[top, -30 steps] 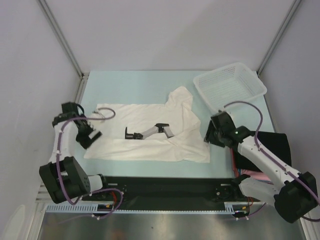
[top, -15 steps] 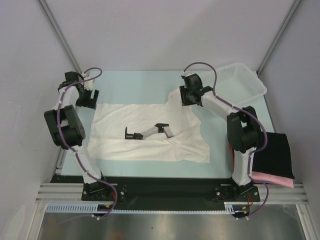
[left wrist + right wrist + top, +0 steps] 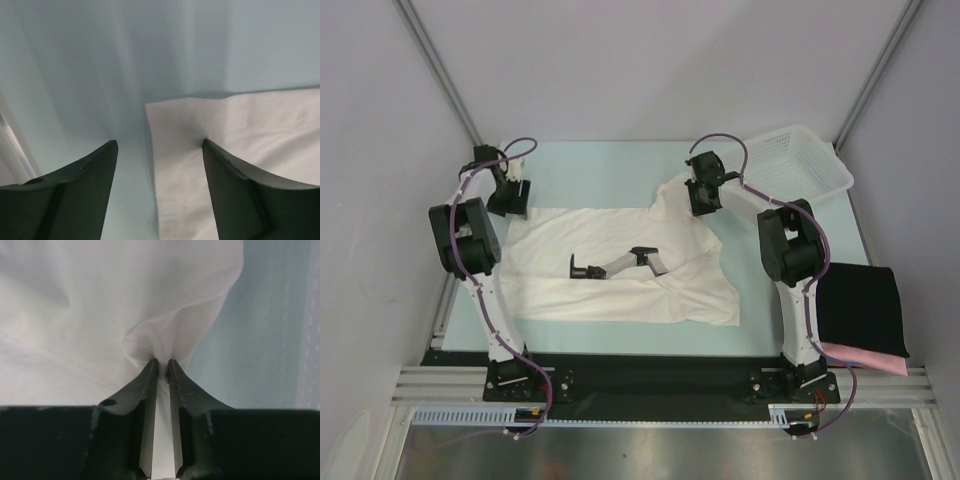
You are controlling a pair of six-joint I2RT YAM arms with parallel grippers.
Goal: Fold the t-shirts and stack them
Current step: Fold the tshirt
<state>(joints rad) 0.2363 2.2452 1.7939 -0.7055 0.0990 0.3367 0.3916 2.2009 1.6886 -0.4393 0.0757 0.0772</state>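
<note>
Far right edge of white t-shirt pinched by right gripper; left gripper spread apart, straddling far left corner.

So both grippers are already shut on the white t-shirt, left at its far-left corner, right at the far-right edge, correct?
Not quite. The left gripper is open, astride the white t-shirt's far-left corner without pinching it, as the left wrist view shows. The right gripper is shut on the far-right edge.
</note>
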